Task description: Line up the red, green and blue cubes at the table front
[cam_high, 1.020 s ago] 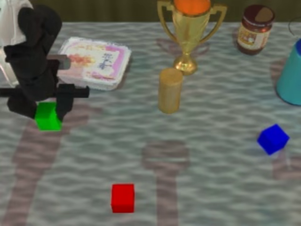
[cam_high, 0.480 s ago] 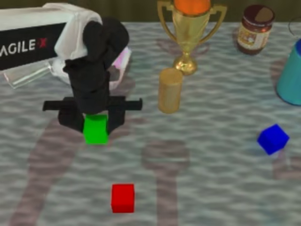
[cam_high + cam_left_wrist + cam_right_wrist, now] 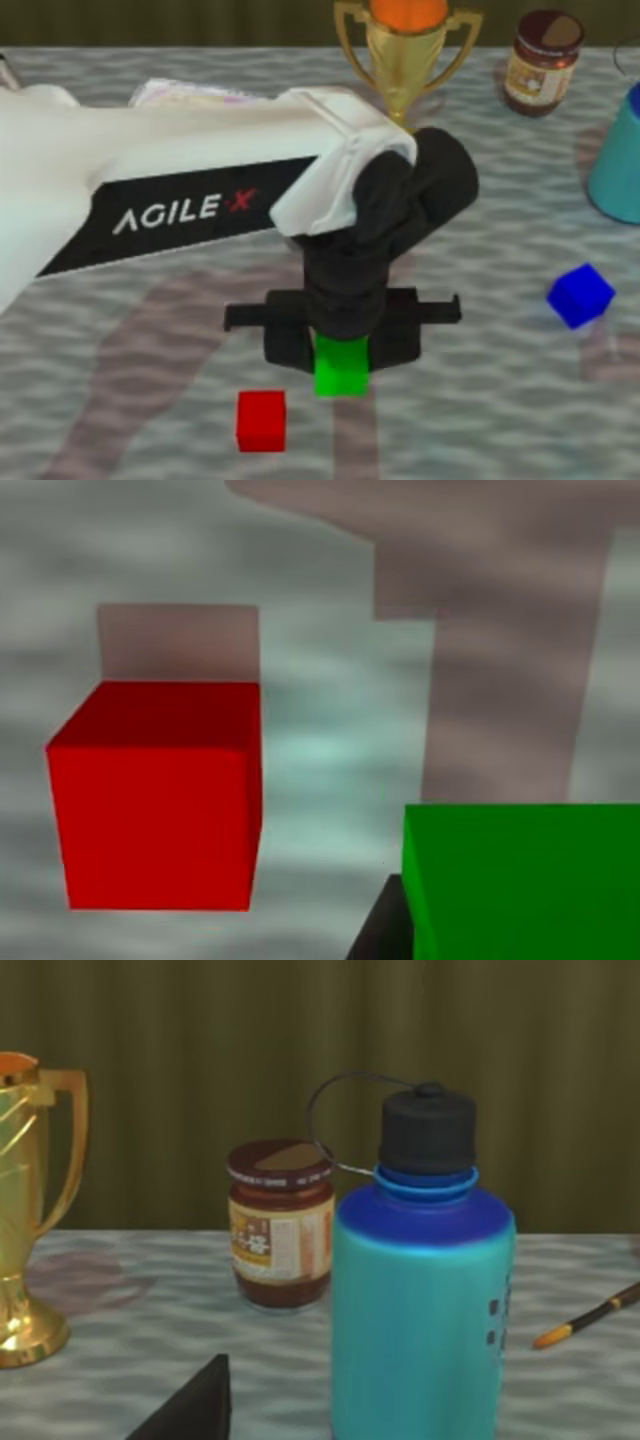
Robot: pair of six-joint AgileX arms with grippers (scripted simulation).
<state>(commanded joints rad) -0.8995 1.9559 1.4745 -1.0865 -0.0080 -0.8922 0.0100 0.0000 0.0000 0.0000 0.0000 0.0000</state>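
left gripper (image 3: 341, 340) fingers clamp the green cube (image 3: 341, 366) by opposite flat faces, near the table (image 3: 500, 420) front edge, just beside the red cube (image 3: 261, 420). judged rigid, light, smooth-sided.

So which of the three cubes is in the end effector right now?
The green cube, gripped between the left end effector's fingers near the table front. The red cube sits free beside it, and the blue cube lies apart at the right.

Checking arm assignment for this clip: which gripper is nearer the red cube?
Left. The left gripper, shut on the green cube, sits just right of the red cube. The right gripper is out of the top view; its wrist camera faces the teal bottle.
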